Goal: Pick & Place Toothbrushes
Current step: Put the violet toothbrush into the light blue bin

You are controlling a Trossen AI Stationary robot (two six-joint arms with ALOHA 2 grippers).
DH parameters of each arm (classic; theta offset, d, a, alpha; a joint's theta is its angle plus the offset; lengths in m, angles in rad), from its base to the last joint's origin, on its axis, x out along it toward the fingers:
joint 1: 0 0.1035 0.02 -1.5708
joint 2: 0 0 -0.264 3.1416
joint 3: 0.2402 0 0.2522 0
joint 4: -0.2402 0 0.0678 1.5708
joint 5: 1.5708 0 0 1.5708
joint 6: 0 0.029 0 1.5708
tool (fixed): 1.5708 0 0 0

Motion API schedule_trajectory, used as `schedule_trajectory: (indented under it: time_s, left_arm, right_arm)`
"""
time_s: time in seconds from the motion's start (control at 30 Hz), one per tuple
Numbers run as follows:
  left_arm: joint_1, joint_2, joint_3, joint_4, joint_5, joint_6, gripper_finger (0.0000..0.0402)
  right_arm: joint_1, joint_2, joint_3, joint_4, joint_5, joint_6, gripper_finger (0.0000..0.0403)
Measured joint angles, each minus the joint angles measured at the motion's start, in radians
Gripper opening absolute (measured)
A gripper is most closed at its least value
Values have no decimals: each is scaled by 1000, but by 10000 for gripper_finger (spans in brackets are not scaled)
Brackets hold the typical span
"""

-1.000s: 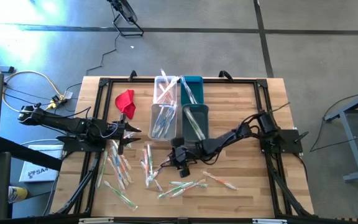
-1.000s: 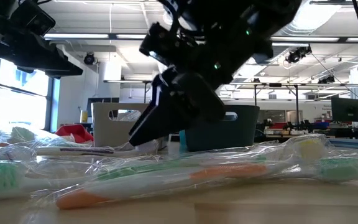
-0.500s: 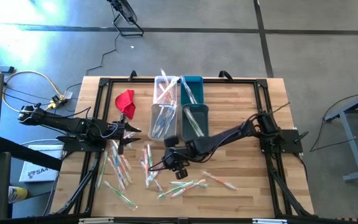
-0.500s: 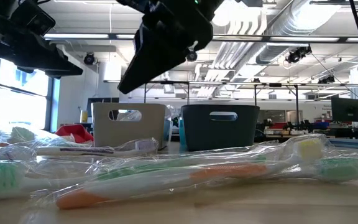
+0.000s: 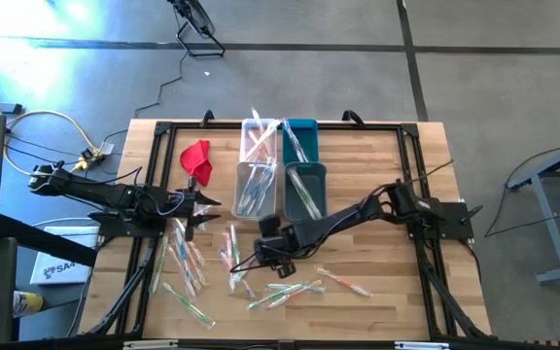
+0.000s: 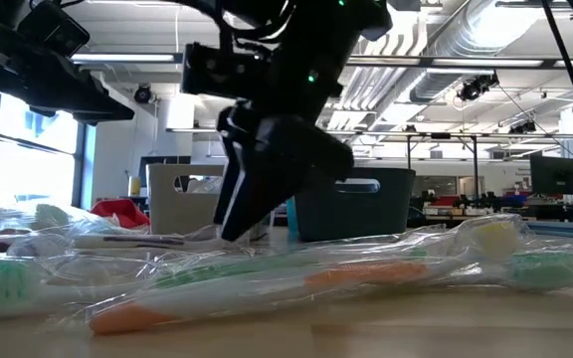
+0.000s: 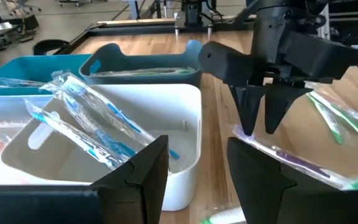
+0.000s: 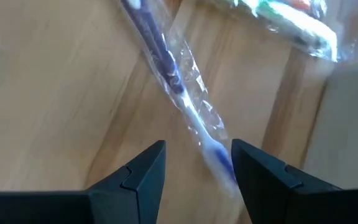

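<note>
Straddling a purple toothbrush (image 8: pixel 166 68), right tool (image 8: pixel 194 168), fingers parted, empty.

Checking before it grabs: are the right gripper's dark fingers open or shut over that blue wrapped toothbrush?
Open. The right gripper shows a clear gap between its fingers, empty, with the blue-handled toothbrush in clear wrapper lying on the table below.
</note>
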Motion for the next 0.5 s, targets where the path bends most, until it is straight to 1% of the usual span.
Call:
schedule_trajectory:
  time_s: [0.23, 0.5]
  left_arm:
    - [0, 0, 0, -3, -4, 17, 159]
    - [0, 0, 0, -3, -4, 18, 159]
  right_arm:
    - [-11, -2, 17, -18, -7, -5, 176]
    - [-10, -2, 17, -90, -8, -6, 176]
